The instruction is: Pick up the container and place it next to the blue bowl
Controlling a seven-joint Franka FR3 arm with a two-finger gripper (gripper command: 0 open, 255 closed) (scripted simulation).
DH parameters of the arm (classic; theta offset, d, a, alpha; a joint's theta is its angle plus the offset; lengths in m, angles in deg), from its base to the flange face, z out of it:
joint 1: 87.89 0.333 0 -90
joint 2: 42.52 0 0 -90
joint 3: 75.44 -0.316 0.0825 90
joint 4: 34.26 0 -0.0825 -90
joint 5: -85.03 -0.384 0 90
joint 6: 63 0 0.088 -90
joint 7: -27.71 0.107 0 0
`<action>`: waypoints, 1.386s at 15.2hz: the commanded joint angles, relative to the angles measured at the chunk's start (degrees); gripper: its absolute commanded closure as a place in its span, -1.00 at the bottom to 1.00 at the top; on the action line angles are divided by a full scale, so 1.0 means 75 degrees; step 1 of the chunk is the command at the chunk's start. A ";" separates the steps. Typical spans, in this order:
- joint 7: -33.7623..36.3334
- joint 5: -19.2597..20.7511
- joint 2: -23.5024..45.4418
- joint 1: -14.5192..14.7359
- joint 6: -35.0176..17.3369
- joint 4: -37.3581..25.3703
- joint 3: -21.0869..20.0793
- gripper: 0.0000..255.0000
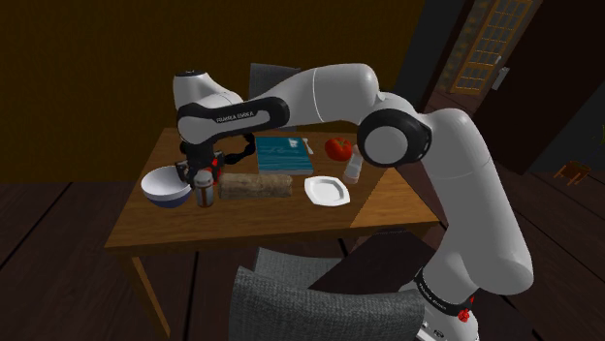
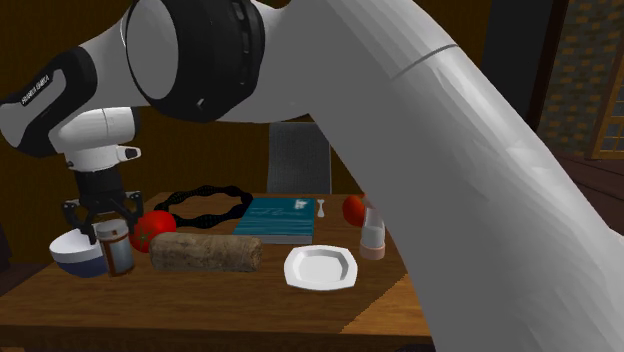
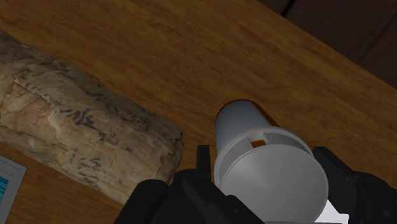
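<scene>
Our claw (image 3: 266,156) is open wide around the container (image 2: 115,250), one finger on each side of its white lid. The container stands upright just beside the blue bowl (image 2: 78,255), between it and the loaf (image 2: 206,252). All three sit toward the table's (image 1: 242,228) left end in the shoulder view, and a white plate (image 2: 320,267) lies further along.

A blue bowl (image 1: 165,187), a brown loaf (image 1: 255,186), a white plate (image 1: 326,190) and a book (image 1: 281,153) are laid on the wooden counter (image 1: 388,208).
</scene>
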 commanded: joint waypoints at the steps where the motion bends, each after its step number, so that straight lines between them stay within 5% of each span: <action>1: 0.0003 0.0005 0.0066 -0.0001 -0.0161 0.0088 0.0004 1.00; 14: 0.0014 0.0021 0.0282 0.0001 -0.0546 0.0257 0.0015 1.00; 15: 0.0014 0.0021 0.0282 0.0001 -0.0546 0.0257 0.0015 -1.00; 21: 0.0009 0.0013 0.0173 0.0000 -0.0362 0.0183 0.0009 -1.00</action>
